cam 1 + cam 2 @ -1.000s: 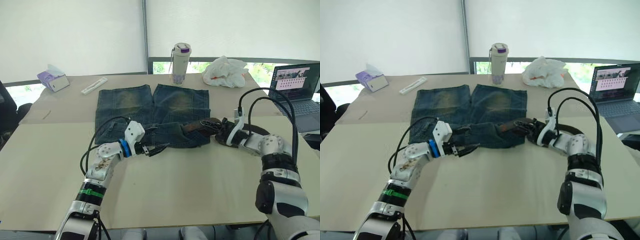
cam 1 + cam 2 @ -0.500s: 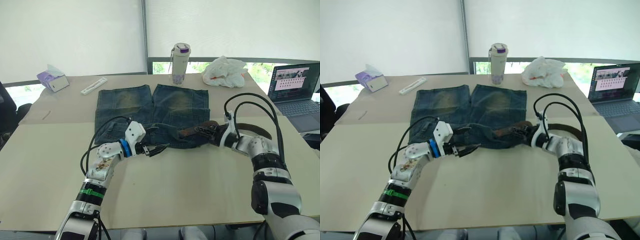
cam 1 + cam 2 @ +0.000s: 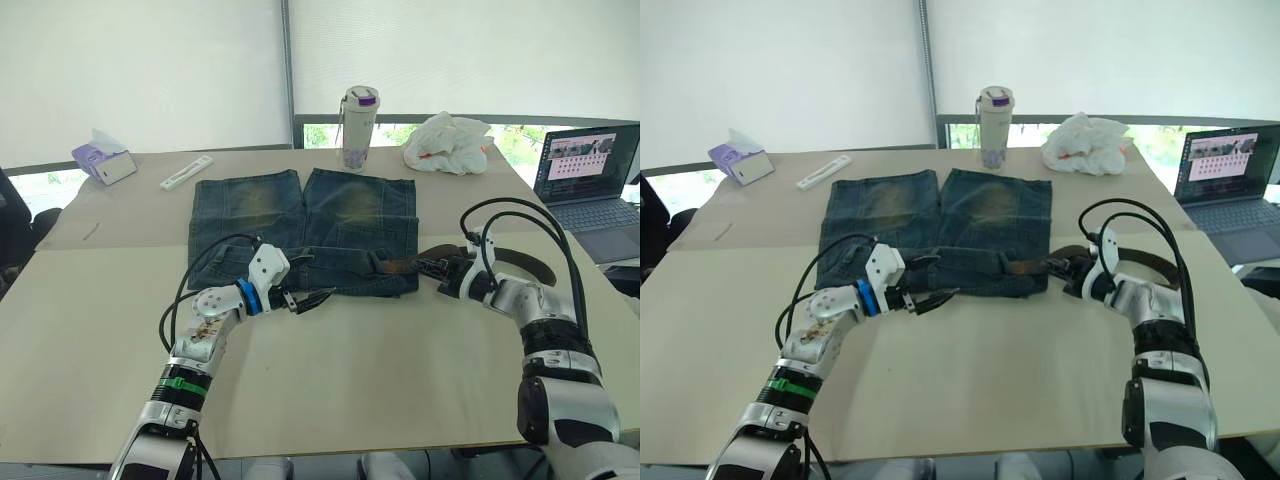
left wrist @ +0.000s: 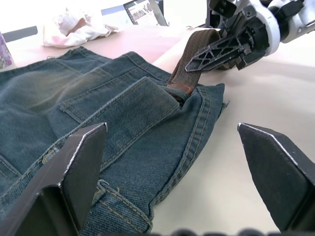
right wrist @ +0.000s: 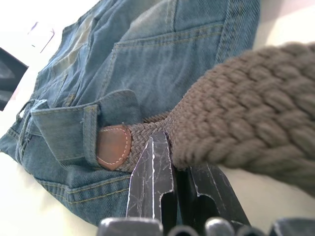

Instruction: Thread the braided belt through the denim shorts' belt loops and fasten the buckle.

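Note:
The denim shorts lie flat on the table with the waistband toward me. The braided belt runs from the waistband's right end off to the right and curls back behind my right arm. Its leather tip sits tucked at a belt loop. My right gripper is shut on the strap just right of the shorts. By the waistband's near edge on the left, my left gripper is open and holds nothing. The buckle is hidden.
Along the table's far edge stand a bottle with a purple lid and a white plastic bag. A tissue box and a white strip lie far left. A laptop is open at the right.
My right gripper pushed the belt left into the waistband, then drew back right. The bunched right end of the waistband now lies flatter. The left arm has not moved.

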Robot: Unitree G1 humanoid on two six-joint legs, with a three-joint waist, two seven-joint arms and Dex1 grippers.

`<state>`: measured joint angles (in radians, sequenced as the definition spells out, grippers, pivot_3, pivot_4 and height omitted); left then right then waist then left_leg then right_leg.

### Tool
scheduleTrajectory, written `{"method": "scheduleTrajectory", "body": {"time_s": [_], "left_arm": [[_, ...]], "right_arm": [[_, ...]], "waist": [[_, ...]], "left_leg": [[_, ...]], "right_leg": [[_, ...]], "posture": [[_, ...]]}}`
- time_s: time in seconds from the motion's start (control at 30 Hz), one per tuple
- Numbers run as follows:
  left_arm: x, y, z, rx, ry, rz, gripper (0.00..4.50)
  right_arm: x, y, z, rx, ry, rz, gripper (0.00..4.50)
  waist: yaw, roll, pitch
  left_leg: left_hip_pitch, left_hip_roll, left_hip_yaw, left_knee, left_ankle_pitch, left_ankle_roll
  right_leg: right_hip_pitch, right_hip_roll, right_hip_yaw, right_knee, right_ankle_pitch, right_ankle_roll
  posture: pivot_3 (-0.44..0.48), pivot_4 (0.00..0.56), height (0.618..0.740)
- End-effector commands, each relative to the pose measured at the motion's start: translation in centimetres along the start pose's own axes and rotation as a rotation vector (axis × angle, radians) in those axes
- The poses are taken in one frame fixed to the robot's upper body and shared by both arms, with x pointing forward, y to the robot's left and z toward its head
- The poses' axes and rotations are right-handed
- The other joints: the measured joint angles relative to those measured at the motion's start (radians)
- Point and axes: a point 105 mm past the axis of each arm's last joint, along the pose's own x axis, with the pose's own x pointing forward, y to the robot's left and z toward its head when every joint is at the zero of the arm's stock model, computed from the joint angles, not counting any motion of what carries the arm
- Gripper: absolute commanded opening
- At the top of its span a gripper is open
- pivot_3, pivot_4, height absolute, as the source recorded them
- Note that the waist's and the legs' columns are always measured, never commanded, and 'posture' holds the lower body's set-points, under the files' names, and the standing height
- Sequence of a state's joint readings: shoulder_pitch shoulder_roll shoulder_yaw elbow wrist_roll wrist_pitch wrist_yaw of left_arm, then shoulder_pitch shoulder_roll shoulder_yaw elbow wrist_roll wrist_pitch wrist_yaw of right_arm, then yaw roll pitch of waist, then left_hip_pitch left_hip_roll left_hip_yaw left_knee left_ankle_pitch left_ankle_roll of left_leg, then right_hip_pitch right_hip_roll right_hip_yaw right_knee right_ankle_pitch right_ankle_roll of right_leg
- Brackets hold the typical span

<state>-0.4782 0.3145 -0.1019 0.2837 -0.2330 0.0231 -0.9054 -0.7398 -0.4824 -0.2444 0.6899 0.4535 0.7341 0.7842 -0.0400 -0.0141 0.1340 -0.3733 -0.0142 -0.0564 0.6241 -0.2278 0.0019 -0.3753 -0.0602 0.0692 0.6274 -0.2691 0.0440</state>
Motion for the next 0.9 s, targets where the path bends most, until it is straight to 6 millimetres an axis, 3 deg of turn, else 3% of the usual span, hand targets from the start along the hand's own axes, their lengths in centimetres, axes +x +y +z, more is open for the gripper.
{"method": "scheduleTrajectory", "body": {"time_s": [0.03,0.2,0.47,0.9], "left_arm": [[0.5,0.2,1.2,0.045,-0.031,-0.002,4.48],[1.4,-0.1,1.5,0.06,-0.037,-0.005,4.48],[3.1,0.3,2.2,0.071,-0.061,0.039,4.48],[4.3,2.1,2.4,0.103,-0.051,0.103,4.48]], "right_arm": [[0.3,1.6,1.2,-0.029,-0.041,0.051,0.0],[0.6,2.2,1.9,-0.034,-0.07,0.065,0.0],[-0.5,-0.9,3.0,-0.058,-0.16,-0.097,0.0],[-1.6,0.3,2.8,-0.018,-0.192,-0.033,0.0]], "waist": [[0.0,0.0,0.0],[0.001,0.0,0.0],[0.004,0.0,0.0],[0.002,0.0,0.0]], "left_leg": [[0.0,0.0,0.0,0.0,0.0,0.0],[0.0,0.0,-0.001,0.0,0.0,0.0],[0.0,-0.003,-0.001,0.0,0.0,0.0],[0.0,-0.003,0.0,0.0,0.0,0.0]], "right_leg": [[0.0,0.0,0.0,0.0,0.0,0.0],[0.0,0.0,0.0,0.0,0.0,0.0],[0.0,-0.001,0.0,0.0,0.0,0.0],[0.0,0.0,0.0,0.0,0.0,0.0]], "posture": [[0.0,0.15,0.74],[0.0,0.15,0.74],[0.0,0.15,0.74],[0.0,0.15,0.74]]}}
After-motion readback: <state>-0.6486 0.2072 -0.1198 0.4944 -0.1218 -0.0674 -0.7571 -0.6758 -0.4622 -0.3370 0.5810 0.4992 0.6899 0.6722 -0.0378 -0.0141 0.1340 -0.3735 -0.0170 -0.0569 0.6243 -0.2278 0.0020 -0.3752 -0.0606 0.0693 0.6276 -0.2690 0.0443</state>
